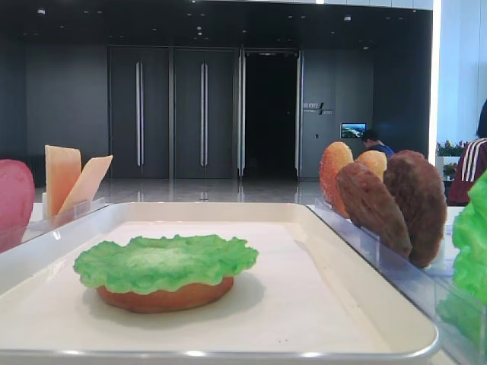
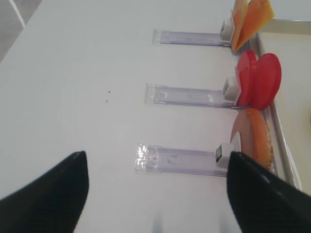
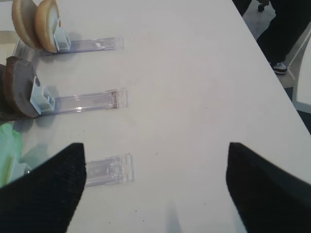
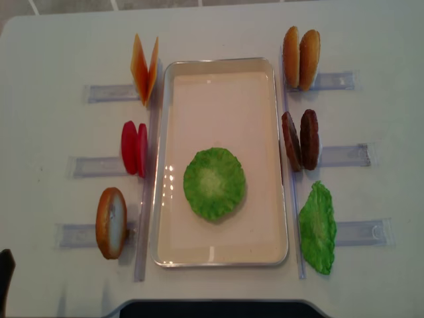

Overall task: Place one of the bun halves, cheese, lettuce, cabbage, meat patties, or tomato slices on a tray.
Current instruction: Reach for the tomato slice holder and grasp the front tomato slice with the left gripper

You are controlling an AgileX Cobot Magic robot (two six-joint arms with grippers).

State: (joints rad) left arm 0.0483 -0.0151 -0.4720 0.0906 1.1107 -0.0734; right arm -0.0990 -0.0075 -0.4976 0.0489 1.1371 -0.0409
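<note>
Lettuce atop bun half on tray

Bright even overhead light, soft shadows, glare on the tray rim.

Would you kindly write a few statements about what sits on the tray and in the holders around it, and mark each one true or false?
1. A lettuce leaf lies on top of a bun half in the tray. True.
2. The tomato slices lie flat in the tray. False: they stand on edge in a holder left of the tray.
3. Two meat patties stand right of the tray. True.
4. The cheese sits right of the tray. False: it stands at the tray's far left corner.
5. The left gripper holds a bun. False: it is open and holds nothing.
</note>
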